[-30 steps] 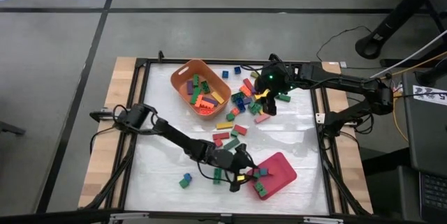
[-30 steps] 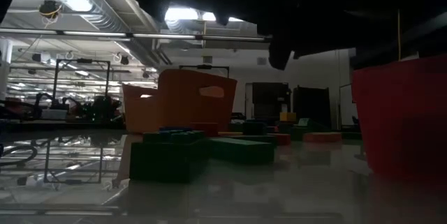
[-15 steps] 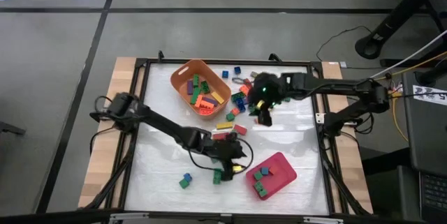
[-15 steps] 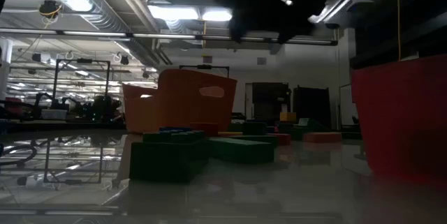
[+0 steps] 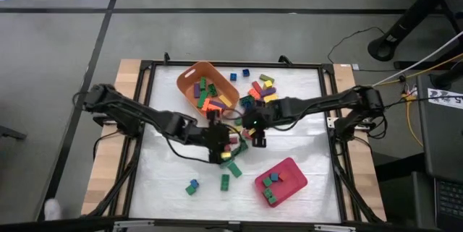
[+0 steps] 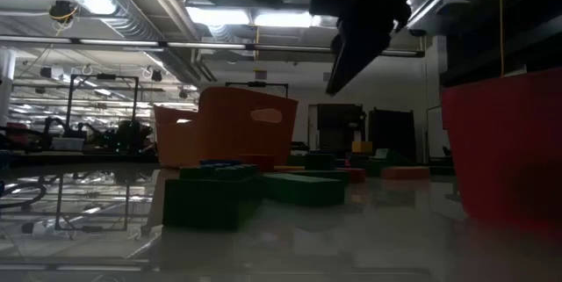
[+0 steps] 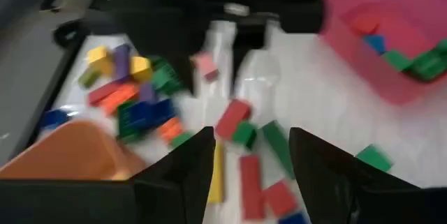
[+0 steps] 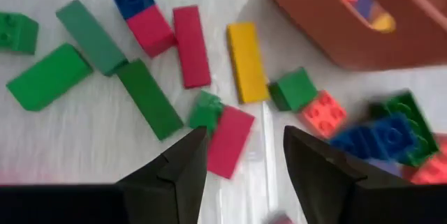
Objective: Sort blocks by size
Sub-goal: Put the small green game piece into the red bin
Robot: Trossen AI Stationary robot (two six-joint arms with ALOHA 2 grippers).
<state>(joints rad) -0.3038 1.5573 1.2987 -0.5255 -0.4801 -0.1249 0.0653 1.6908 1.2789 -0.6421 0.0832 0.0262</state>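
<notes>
The worktop (image 5: 173, 167) is white inside a black frame, and the blocks (image 5: 255, 93) lie scattered across its middle, most of them just ahead of both my jaws. The orange tub (image 5: 189, 79) sits beyond my right jaws (image 8: 242, 155) and already holds long pieces; the pink tray (image 5: 289, 183) lies off to one side past my left jaws (image 7: 249, 155), with a few small squares in it.

Both my jaws hang spread and empty over the same loose cluster at mid-worktop, close to each other. My right jaws look the better placed: a long yellow block (image 8: 246, 61) lies straight ahead of the gap between their fingers, with its long axis pointing away from me, so the fingers would close across its narrow width, I judge. A long red block (image 8: 191, 45) lies parallel just beside it, and a tilted red one (image 8: 230, 142) sits nearest of all. Ahead of my left jaws, a red block (image 7: 232, 118) and a small green one (image 7: 244, 134) lie touching.

I can read no brand, label or writing anywhere.
</notes>
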